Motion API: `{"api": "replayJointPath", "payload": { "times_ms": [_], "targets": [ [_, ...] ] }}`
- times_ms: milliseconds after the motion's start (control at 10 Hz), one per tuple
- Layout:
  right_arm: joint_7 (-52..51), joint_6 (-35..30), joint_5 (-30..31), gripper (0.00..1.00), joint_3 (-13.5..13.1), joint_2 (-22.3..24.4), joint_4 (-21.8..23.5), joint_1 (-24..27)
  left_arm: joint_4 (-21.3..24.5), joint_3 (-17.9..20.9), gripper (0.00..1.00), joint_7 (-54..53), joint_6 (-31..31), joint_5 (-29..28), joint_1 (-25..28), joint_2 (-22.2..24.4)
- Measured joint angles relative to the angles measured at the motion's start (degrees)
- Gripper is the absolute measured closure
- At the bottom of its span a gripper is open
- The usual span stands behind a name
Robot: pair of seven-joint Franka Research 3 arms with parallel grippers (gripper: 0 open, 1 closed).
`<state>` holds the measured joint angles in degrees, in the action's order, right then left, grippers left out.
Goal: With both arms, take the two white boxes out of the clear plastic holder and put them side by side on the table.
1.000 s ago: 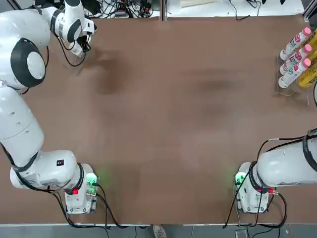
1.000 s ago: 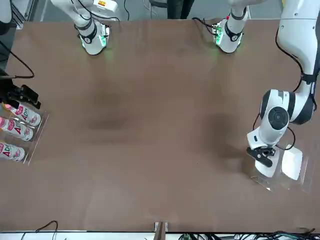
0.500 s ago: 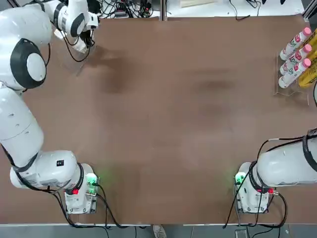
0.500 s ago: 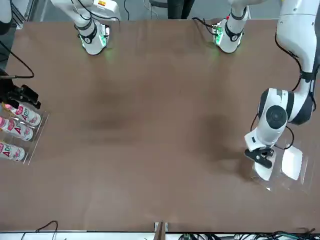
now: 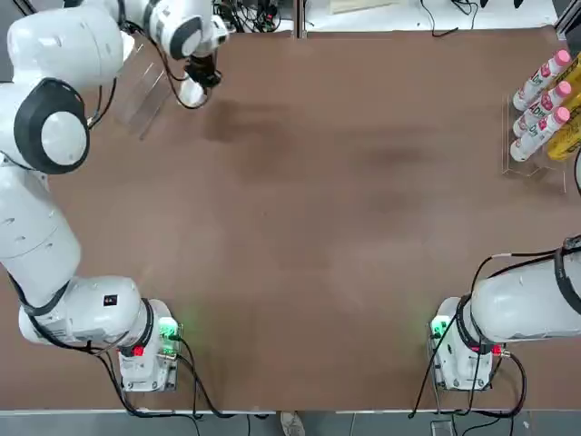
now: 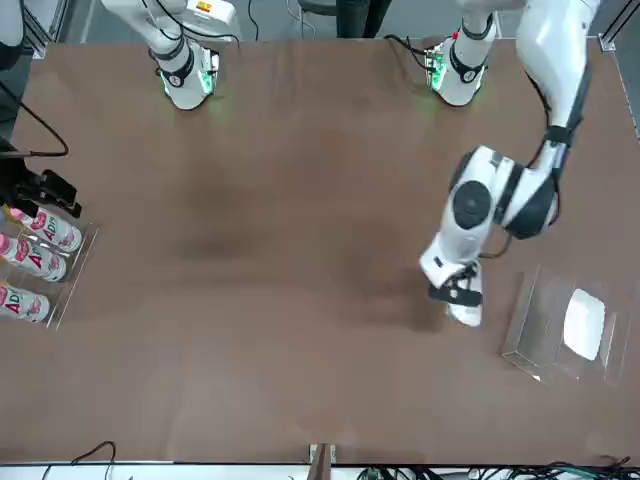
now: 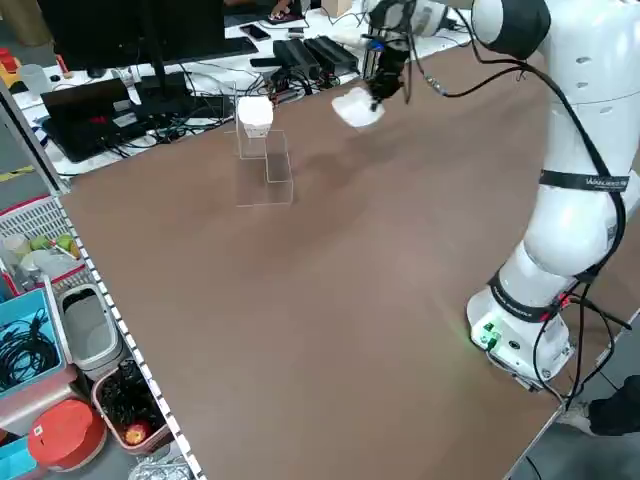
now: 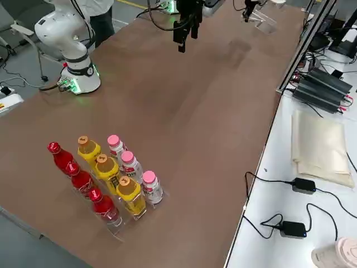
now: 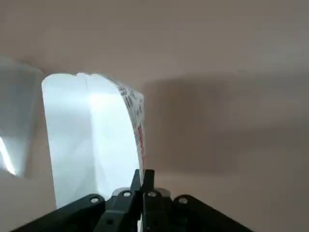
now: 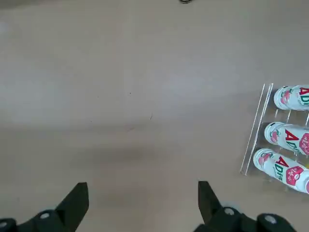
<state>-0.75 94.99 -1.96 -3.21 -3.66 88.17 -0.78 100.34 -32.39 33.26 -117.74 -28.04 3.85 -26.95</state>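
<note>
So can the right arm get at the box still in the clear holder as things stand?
Probably not soon: the right gripper hovers open near the bottle rack, while the remaining box sits in the clear holder across the table.

From my seat at the controls, the holder [image 6: 556,325] sits at the table's [image 5: 345,227] far left corner, taking left and right as the robot's own, with one box [image 6: 583,323] in it. The left gripper [image 6: 458,297] hangs above the table just right of the holder, with the other box [image 6: 466,312] pinched between its fingers and clear of the holder. A rack of bottles [image 5: 537,104] stands at the far right edge, well apart from the holder. The right gripper [image 10: 140,205] hangs spread open over the table near that rack.
</note>
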Motion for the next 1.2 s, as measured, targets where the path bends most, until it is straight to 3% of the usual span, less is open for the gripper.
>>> {"api": "replayJointPath", "payload": {
  "times_ms": [200, 300, 600, 1000, 1200],
  "targets": [
    [0.00, 0.00, 0.00, 0.00, 0.00, 0.00, 0.00, 0.00, 2.25, -7.68, 0.98, 11.35, 1.26, 0.03, -0.93, -0.27],
    [0.00, 0.00, 0.00, 0.00, 0.00, 0.00, 0.01, 0.00, 3.43, -9.58, 0.98, 17.03, 1.33, 0.07, -2.81, -0.55],
    [0.00, -0.01, 0.00, 0.00, -0.03, 0.00, 0.01, 0.02, 3.90, -10.26, 0.98, 36.26, 1.31, 0.22, -14.67, -3.46],
    [0.00, -0.01, 0.00, 0.00, -0.05, 0.00, 0.02, 0.03, 2.84, -9.92, 0.98, 46.39, 0.86, 0.12, -28.37, -11.07],
    [0.00, -0.01, 0.00, 0.00, -0.05, 0.00, 0.02, 0.03, -1.73, -7.44, 0.98, 48.66, 0.22, -1.22, -33.10, -14.38]
  ]
}}
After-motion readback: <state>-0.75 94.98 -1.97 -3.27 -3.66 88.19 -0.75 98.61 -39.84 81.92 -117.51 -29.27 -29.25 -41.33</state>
